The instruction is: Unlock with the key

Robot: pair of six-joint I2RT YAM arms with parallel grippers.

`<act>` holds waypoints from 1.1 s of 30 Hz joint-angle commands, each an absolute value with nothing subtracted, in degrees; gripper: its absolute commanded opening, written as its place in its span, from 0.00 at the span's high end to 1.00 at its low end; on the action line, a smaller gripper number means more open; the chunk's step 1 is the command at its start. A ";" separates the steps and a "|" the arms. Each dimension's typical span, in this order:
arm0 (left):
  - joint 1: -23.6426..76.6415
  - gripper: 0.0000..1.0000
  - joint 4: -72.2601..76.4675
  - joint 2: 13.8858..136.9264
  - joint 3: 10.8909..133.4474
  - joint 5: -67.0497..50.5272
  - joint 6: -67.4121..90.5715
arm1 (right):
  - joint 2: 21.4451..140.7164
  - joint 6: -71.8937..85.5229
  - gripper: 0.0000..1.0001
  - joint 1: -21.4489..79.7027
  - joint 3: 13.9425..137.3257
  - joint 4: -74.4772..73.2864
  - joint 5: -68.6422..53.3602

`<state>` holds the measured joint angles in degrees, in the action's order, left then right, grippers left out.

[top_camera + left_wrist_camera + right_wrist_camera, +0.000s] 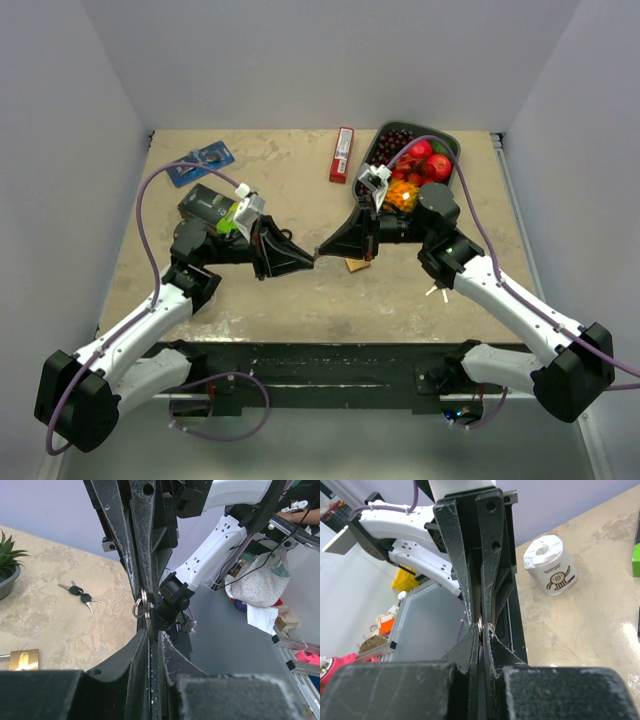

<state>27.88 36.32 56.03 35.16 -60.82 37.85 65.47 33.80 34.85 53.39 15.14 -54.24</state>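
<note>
right gripper (pixel 328 250) clenched on key (pixel 148 622) at ring end, mid-air | left gripper (pixel 308 259) jaws narrow about blade, pinch could not be told | key judged light, stiff, thin, slick: best gripped flat across the bow | padlock (pixel 357 265) lay on mottled table (pixel 300 200) beneath; spare keys (pixel 436 291) near; room ample

You are looking at a silver key (pixel 148 622), a beige table (pixel 300 290) with marbled veining, a brass-yellow padlock (pixel 22 659), black-headed spare keys (pixel 80 594), a white paper roll (pixel 550 565) printed with a black cartoon, and red fruit (pixel 437 165)
</note>
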 commanded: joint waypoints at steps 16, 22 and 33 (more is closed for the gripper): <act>27.69 1.00 40.80 56.43 35.77 -62.84 39.38 | 65.83 29.80 1.00 34.81 55.72 12.05 -55.20; 27.69 1.00 22.37 56.78 39.46 -61.17 26.82 | 66.71 22.77 0.97 34.80 58.00 1.95 -53.18; 27.77 1.00 8.44 58.01 41.57 -59.24 14.86 | 67.76 13.80 0.48 34.80 60.73 -10.28 -49.14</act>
<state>27.77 13.67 57.41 39.42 -59.90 20.73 67.18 18.70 34.85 57.39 -5.61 -51.31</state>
